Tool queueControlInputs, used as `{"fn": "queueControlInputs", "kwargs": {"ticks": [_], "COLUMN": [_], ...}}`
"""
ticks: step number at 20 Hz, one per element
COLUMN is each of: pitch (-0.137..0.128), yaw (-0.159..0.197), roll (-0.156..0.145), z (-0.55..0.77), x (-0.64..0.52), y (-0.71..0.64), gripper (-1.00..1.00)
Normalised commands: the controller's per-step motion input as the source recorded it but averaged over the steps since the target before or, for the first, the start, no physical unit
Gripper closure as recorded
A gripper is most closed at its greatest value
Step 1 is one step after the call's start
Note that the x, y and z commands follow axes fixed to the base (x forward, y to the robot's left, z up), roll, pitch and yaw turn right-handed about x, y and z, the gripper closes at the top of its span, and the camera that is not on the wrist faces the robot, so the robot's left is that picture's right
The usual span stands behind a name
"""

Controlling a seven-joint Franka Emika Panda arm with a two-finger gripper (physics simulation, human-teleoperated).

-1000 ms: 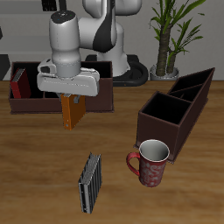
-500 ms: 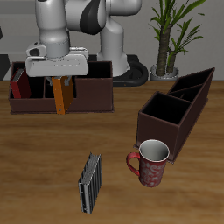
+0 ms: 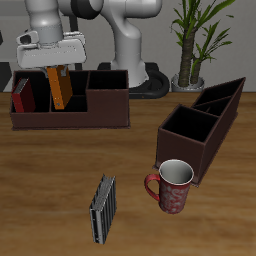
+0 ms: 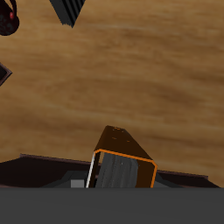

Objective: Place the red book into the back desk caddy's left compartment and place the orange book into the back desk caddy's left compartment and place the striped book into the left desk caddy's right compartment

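The gripper [image 3: 55, 68] is closed on the orange book [image 3: 60, 88], gripping its upper end. The book hangs tilted over the back caddy [image 3: 70, 105], its lower end at or just inside the rim of a compartment; whether it touches the caddy floor cannot be told. In the wrist view the orange book [image 4: 122, 162] shows its spine and page block, with the table [image 4: 131, 79] beyond it.

1. The red book [image 3: 21, 96] stands upright in the end compartment of the back caddy, just beside the orange book.
2. The striped book [image 3: 102, 209] stands on the table near the front edge, apart from both caddies.
3. A red mug [image 3: 171, 185] stands on the table, just in front of the left caddy [image 3: 200, 128].
4. The left caddy's visible compartments hold nothing visible.
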Motion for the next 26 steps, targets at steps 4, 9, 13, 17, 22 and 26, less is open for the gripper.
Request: {"fn": "queueControlInputs", "kwargs": {"ticks": [4,9,13,17,22,26], "pitch": [-0.056,-0.088,-0.047,-0.047,0.009,0.028], "yaw": [-0.042,-0.065,-0.054,-0.012,0.012,0.006], "roll": [-0.059,-0.077,-0.048,-0.010,0.005,-0.033], "z": [0.26,0.34,0.20,0.13,-0.06,-0.09], "x": [-0.58,-0.69,-0.41,-0.46,-0.20,-0.08], "y": [-0.45,-0.37,-0.08,0.09,0.07,-0.13], "gripper": [1.00,1.00,1.00,1.00,1.00,1.00]}}
